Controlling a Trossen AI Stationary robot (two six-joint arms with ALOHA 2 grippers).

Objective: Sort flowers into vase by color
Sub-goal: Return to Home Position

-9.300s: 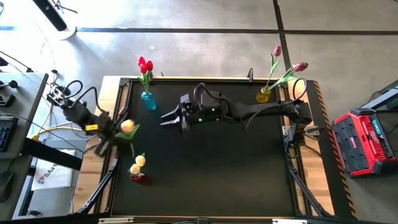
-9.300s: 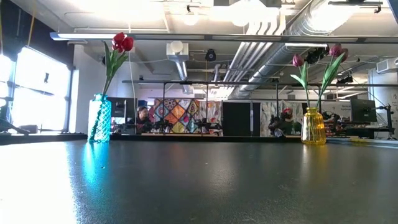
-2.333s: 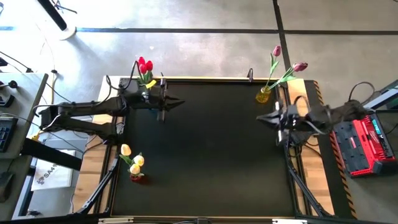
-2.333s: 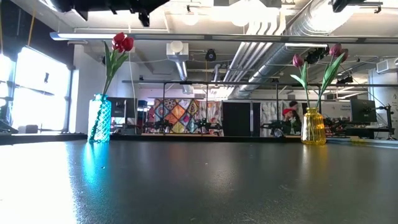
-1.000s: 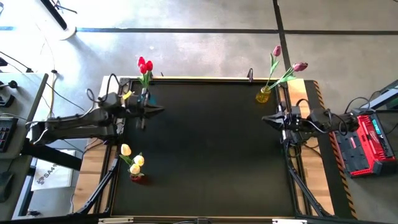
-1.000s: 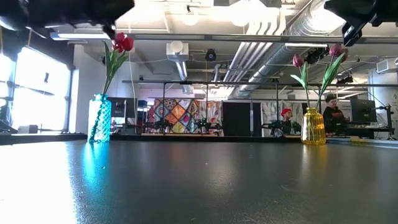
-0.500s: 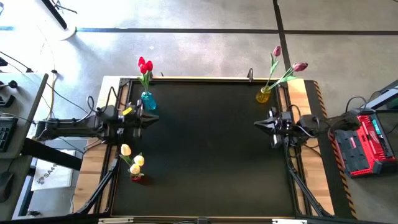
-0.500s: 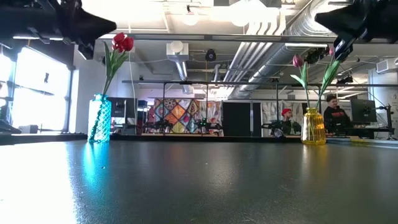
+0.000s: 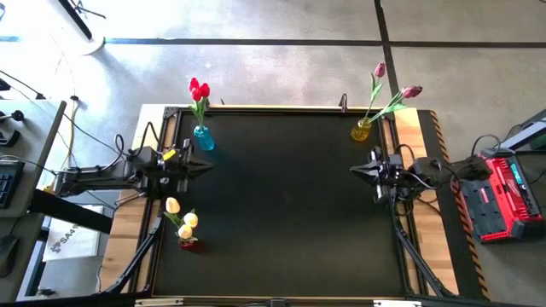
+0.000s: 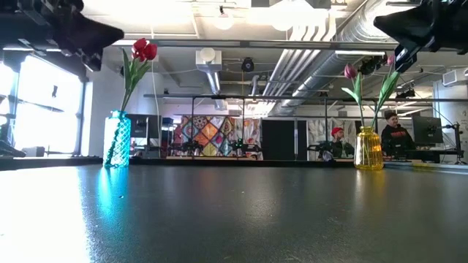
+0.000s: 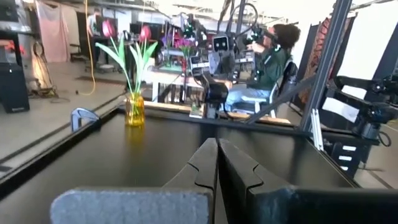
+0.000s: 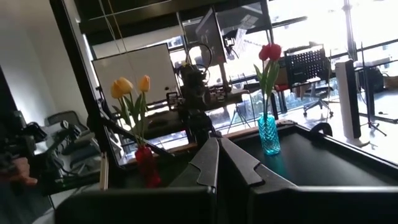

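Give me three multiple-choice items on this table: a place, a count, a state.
1. Where does the red vase stand? A) in the middle B) by the table's left edge C) far right corner
2. How many yellow flowers does it hold? A) one B) three C) five
3. How are both arms' jaws? A) shut, empty B) wide open C) clamped on a stem
Answers: B, the high view shows it at the left rim; B, three heads show; A, both wrist views show them closed on nothing.

Bench (image 9: 290, 213) top matt black, finely grainy, faint sheen, pale wood edging (image 9: 418, 136); blue vase (image 10: 116, 139) translucent, diamond-textured; yellow vase (image 10: 368, 149) translucent, pattern-textured, glossy.
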